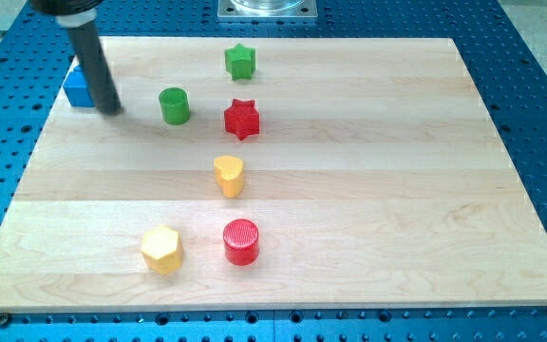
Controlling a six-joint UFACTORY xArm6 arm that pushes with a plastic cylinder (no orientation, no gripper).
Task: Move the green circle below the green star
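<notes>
**Green circle not yet below the star**

The pale wooden board lies on a blue perforated metal table. There are no fingers, only my tip, a dark rod end near the view's left, just beside a blue block. The green circular block stands apart to its right, lower-left of the green star block; it seems unpushed. The red star block occupies the spot directly beneath, so shifting remains.
</notes>
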